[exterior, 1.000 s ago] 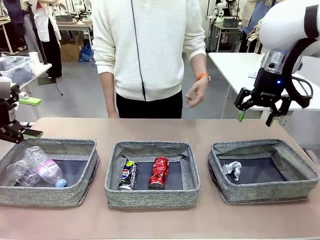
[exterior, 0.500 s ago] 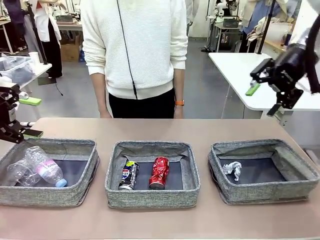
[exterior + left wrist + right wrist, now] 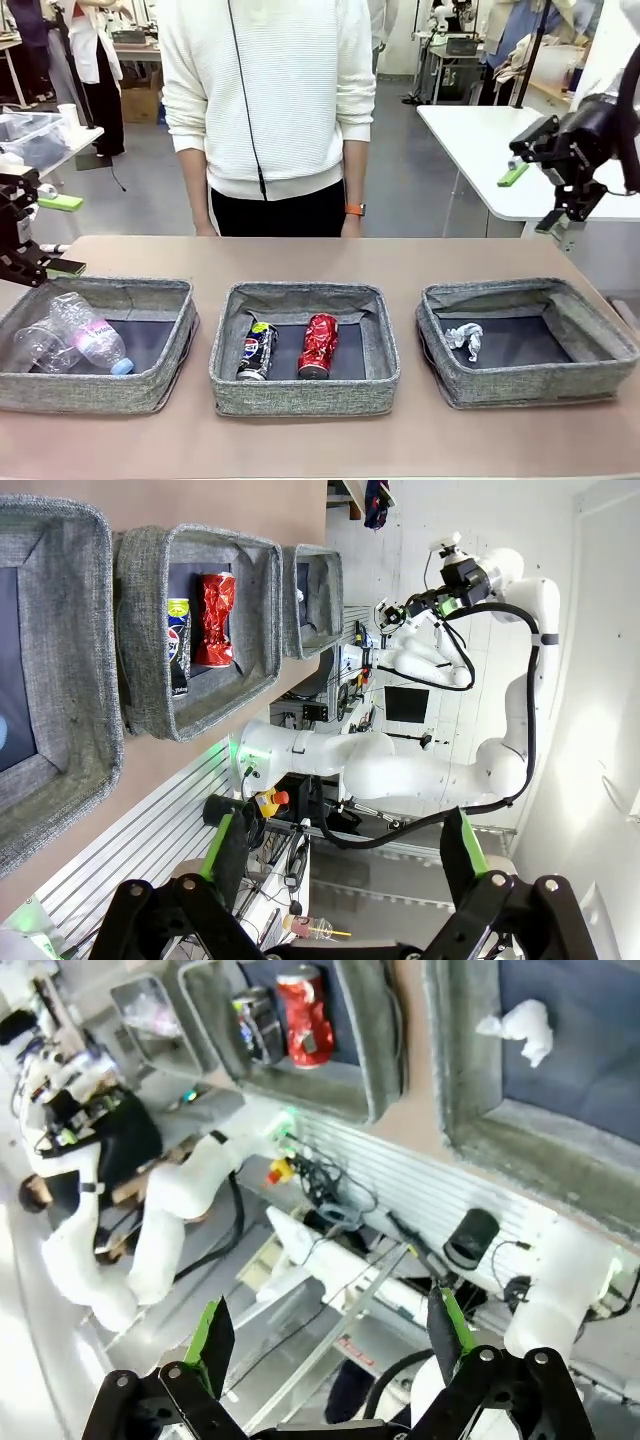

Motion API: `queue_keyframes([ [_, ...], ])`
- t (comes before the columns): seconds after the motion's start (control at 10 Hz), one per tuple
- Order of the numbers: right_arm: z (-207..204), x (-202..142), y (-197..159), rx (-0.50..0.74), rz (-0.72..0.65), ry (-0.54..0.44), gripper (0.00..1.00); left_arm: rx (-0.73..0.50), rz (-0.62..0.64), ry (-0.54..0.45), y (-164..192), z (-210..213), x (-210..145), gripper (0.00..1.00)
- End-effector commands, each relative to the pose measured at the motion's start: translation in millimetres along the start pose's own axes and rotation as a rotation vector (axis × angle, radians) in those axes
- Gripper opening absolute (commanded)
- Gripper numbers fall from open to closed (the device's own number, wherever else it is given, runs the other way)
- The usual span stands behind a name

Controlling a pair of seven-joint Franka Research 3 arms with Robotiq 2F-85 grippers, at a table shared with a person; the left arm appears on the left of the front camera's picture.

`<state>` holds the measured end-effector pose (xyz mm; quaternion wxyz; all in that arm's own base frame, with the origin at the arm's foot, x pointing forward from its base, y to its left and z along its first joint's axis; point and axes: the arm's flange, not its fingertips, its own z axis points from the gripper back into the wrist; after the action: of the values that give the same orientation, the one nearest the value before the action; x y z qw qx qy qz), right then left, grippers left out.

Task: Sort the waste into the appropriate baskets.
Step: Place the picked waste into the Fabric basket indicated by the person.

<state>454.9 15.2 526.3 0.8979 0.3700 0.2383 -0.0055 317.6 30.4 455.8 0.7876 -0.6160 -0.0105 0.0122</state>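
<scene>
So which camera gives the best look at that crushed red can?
The front view: the crushed red can lies unobstructed in the middle basket. Both wrist views show it rotated.

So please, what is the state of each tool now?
Left tool: open, holding nothing.
Right tool: open, holding nothing, raised above the table.

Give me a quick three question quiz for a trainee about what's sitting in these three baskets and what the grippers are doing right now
1. True or false: the crushed red can lies in the middle basket.
2. Which basket holds the crumpled paper wad? A left, B middle, C right.
3. Fill in: beside the clear bottle in the left basket lies a clear plastic ____.

Key: 1 true. 2 C, the right basket. 3 cup. Left gripper and right gripper are open, empty.
</scene>
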Motion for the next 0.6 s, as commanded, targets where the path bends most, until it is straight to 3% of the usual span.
queue_keyframes([
  [0.0,-2.4,-1.8,-1.8,-0.031,-0.019,-0.031,1.0,-0.001,-0.006,0.01,-1.1,0.5,-3.9,1.0],
  [0.5,-2.4,-1.8,-1.8,-0.031,-0.019,-0.031,1.0,-0.001,-0.006,0.01,-1.1,0.5,-3.9,1.0],
])
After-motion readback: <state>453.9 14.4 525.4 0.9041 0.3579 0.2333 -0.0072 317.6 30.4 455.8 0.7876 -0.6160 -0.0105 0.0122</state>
